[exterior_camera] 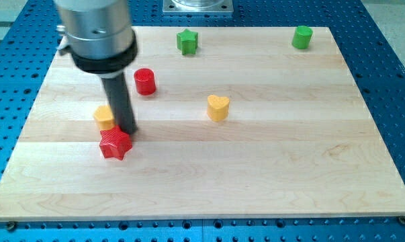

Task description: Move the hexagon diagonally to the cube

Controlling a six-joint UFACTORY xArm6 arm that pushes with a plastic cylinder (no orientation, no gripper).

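Observation:
My tip (126, 129) stands at the view's left on the wooden board (269, 168). It is right beside a yellow block (103, 117) on its left, partly hidden by the rod; the shape looks like a hexagon. A red star (115, 144) lies just below the tip, touching or nearly touching it. A red cylinder (145, 81) stands above and to the right of the tip. No cube can be made out.
A yellow heart (217, 107) lies near the board's middle. A green star (187, 42) sits at the top middle and a green cylinder (301, 37) at the top right. The arm's grey body (98, 30) covers the top left corner.

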